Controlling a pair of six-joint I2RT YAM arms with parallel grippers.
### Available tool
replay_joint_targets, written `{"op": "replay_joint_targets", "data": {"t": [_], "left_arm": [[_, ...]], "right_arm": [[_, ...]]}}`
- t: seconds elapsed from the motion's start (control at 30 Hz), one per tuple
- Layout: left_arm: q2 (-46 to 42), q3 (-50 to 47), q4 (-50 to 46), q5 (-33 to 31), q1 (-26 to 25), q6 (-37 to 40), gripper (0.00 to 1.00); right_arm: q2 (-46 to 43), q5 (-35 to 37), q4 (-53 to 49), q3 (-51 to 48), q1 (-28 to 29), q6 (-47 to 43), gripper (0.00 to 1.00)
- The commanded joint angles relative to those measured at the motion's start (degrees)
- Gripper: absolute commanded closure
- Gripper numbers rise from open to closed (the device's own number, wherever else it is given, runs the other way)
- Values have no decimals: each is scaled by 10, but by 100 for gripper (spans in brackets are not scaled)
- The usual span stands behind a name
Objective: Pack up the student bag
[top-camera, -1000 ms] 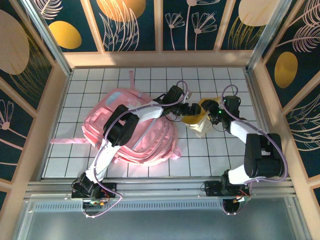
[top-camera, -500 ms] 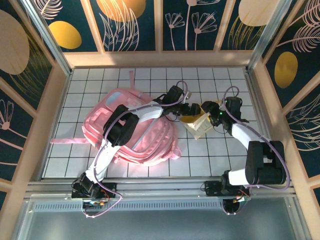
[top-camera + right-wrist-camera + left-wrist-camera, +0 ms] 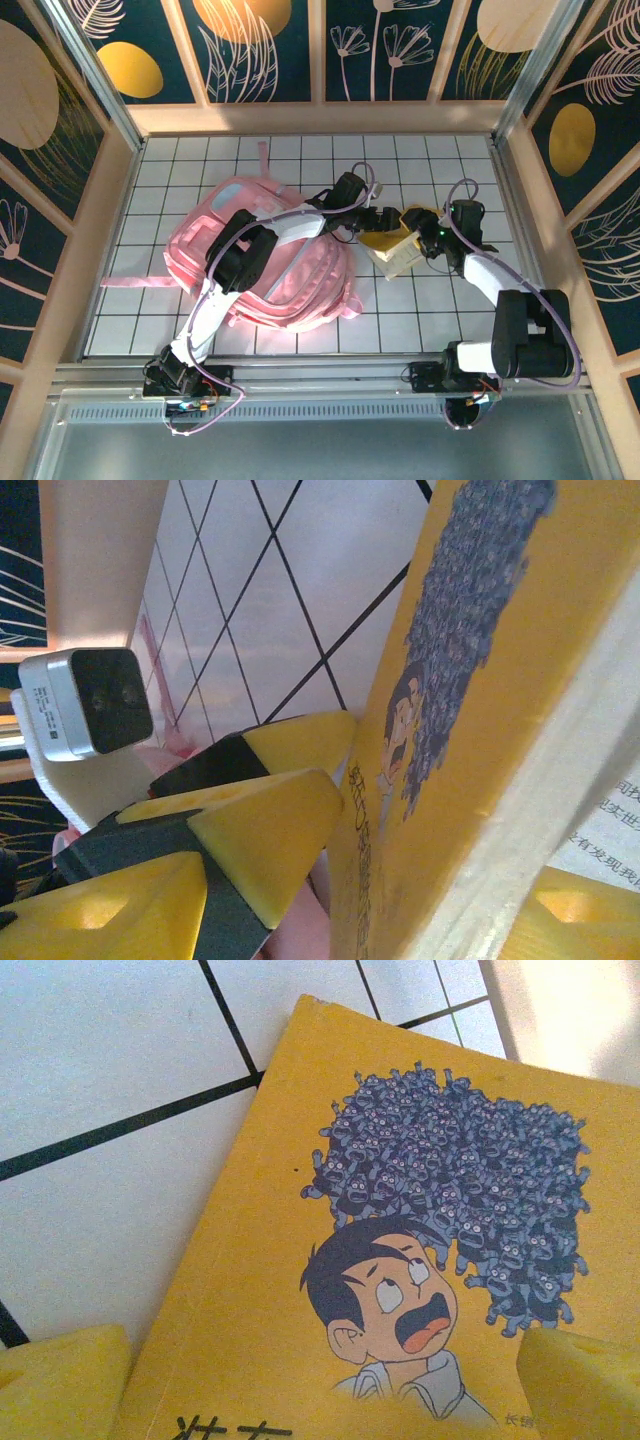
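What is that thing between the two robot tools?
A yellow comic book sits between the left tool and the right tool, clearest in the top external view.

This is a robot test cell of the lab kind, not a lived-in room. The worktop (image 3: 180, 170) is a white board ruled with a black grid. It is boxed in on three sides by pale wooden framing that holds dark blue panels (image 3: 265, 60) printed with gold discs and line-drawn plants, much like a stage backdrop. The left arm (image 3: 215, 290) and right arm (image 3: 525, 320) are bolted to a metal rail (image 3: 320, 378) at the near edge, with thin cables (image 3: 449, 200) looping along them. A small white camera box (image 3: 85, 700) sits behind the left claw (image 3: 340, 760)
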Motion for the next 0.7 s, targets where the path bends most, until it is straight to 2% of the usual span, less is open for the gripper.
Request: {"op": "replay_joint_targets", "data": {"t": [0.0,0.13,0.3,0.67], "left_arm": [[4,-28,-52,19,-11,-28,1],[8,-41,-36,28,-11,-40,1],[6,-59,-17,33,-11,-53,1],[0,-62,-26,17,-11,-43,1]], "right_arm": [[3,-22,43,-19,5,18,33],[38,-35,109,-35,5,52,33],[82,-35,140,-30,5,67,33],[46,12,58,-38,6,25,35]]}}
